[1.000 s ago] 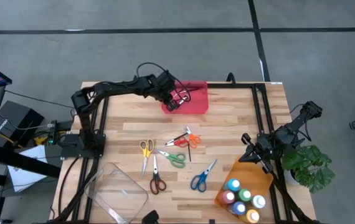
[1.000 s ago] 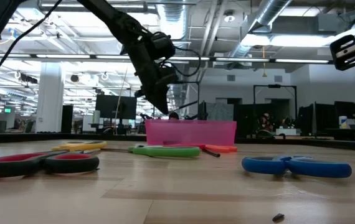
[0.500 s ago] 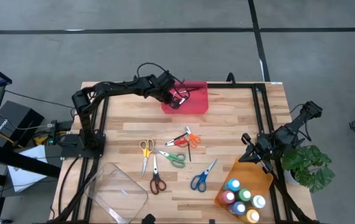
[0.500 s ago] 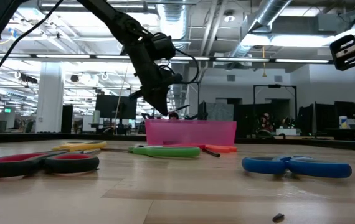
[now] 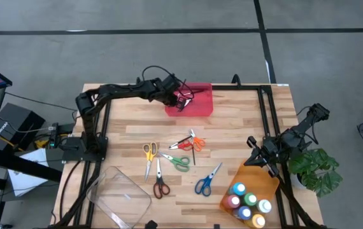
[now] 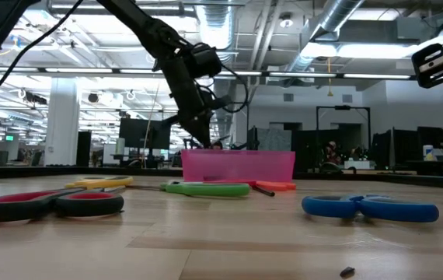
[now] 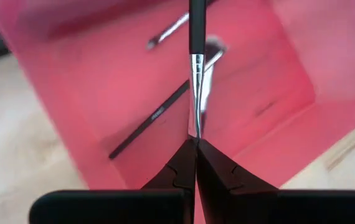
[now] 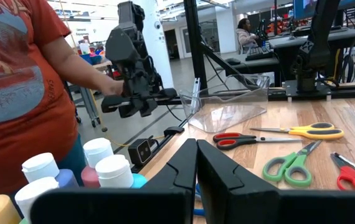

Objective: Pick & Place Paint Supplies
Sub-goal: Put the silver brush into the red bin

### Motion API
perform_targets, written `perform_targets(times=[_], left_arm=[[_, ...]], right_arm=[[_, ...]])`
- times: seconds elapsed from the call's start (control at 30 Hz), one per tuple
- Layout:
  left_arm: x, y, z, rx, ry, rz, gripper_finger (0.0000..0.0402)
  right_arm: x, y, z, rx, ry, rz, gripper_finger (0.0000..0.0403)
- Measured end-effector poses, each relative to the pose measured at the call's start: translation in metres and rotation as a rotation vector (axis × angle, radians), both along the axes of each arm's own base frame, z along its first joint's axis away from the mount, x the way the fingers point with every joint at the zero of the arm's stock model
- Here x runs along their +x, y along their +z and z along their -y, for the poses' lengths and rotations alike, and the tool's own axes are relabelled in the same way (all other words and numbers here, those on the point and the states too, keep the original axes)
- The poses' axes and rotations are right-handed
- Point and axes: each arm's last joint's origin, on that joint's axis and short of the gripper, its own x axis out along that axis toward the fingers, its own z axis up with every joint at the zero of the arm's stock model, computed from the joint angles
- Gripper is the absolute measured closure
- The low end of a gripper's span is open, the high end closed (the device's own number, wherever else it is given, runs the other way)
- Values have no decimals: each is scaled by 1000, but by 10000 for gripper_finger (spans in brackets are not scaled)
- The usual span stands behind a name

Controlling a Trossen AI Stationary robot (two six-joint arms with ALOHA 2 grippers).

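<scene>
My left gripper (image 5: pixel 180 102) hangs over the pink tray (image 5: pixel 197 107) at the table's far edge, shut on a thin dark brush (image 7: pixel 195 37) with a silver ferrule. Two more dark brushes (image 7: pixel 156 117) (image 7: pixel 168 30) lie on the tray's floor. Yellow scissors (image 5: pixel 149 152), red-black scissors (image 5: pixel 160 186), green scissors (image 5: pixel 179 162), blue scissors (image 5: pixel 206 181) and red-orange scissors (image 5: pixel 191 141) lie flat on the wood. White-capped paint bottles (image 5: pixel 248 200) stand in an orange tray at the near right. My right gripper (image 8: pixel 196 149) waits shut at the right edge. My left gripper pinches the brush's thin end just past the silver ferrule (image 7: pixel 195 127) between its two fingertips. The fingers slant down from the table's left, and the brush runs straight on beyond them, in line with them. It hangs over the tray's floor; its far end leaves the picture.
A clear plastic tray (image 5: pixel 121 194) lies at the near left. A black frame rail (image 5: pixel 267 127) runs along the table's right side, with a green plant (image 5: pixel 318 172) beyond it. A person in an orange shirt (image 8: pixel 22 81) stands by the table near the bottles.
My left gripper has rolled about its own pointing line while staying over the pink tray, and the brush has turned with it. It has stayed shut.
</scene>
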Motion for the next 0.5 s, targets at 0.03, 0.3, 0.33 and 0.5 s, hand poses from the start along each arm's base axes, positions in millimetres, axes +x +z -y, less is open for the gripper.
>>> perform_targets(times=[0.03,0.3,0.33,0.5], left_arm=[[1,-3,-1,2,8,-7,401],[8,-34,1,-73,26,-61,401],[9,-38,2,-79,21,-70,402],[12,-48,4,-99,8,-86,401]], right_arm=[[0,0,0,0,0,0,395],[0,0,0,0,0,0,395],[0,0,0,0,0,0,395],[0,0,0,0,0,0,395]])
